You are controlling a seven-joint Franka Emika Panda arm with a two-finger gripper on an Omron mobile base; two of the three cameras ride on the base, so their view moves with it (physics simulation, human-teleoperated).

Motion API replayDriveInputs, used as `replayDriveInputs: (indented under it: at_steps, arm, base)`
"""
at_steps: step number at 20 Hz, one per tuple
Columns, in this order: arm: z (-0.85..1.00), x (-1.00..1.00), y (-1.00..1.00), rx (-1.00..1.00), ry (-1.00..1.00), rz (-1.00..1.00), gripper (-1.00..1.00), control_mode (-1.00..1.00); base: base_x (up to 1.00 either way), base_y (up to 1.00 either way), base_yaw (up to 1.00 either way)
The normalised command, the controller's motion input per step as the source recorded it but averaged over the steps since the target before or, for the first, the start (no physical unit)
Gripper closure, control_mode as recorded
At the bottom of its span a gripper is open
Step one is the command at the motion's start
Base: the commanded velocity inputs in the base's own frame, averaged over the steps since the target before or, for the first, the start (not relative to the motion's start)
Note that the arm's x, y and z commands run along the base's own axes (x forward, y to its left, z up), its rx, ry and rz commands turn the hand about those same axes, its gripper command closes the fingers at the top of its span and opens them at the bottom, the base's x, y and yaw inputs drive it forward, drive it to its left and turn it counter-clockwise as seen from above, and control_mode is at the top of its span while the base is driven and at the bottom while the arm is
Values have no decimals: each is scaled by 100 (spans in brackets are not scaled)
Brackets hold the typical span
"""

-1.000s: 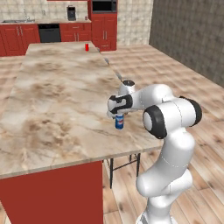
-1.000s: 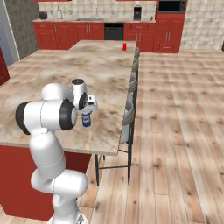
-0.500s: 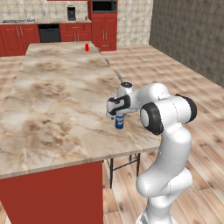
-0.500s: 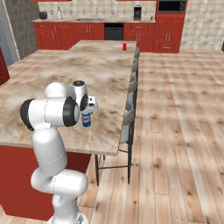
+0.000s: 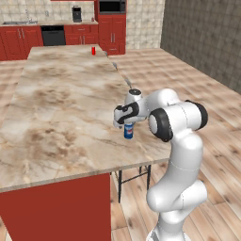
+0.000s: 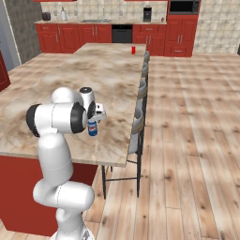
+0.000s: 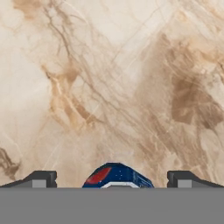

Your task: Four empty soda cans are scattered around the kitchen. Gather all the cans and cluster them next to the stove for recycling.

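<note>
At the bottom centre of the hand view we are seeing the blue soda can (image 7: 117, 176) standing upright on the marble island counter (image 7: 109, 78), its top sitting between our two dark fingertips (image 7: 40, 179), which are standing wide apart on either side of it without touching it. In the left base view, just right of the frame's centre, our gripper (image 5: 125, 123) is hanging directly over the same can (image 5: 128, 131), which is standing near the counter's (image 5: 61, 108) right edge; in the right base view the gripper (image 6: 94, 118) and the can (image 6: 93, 127) are appearing left of centre, near that counter's (image 6: 108, 75) near right corner. Bar stools (image 6: 138, 123) are lining up along the island's side, right of the can. Farther up, a bright red soda can (image 5: 93, 50) is standing at the counter's far end, near the top of both base views (image 6: 133, 49). Beyond it, red cabinets (image 6: 70, 37) are running along the back wall, with a black dishwasher panel (image 6: 122, 33) set among them.
</note>
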Motion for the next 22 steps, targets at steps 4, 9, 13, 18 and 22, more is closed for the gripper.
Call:
replayDriveInputs:
  at_steps: [4,9,13,18,22]
  arm:
    - [-7,0,0,0,0,0,-100,-100]
    - [0,0,0,0,0,0,-100,-100]
    - [0,-11,-6,1,-3,0,-100,-100]
    - [0,-4,-4,1,-1,0,-100,-100]
    - [0,0,0,0,0,0,-100,-100]
  base:
    - [0,0,0]
    - [0,0,0]
    - [0,0,0]
    - [0,0,0]
    - [0,0,0]
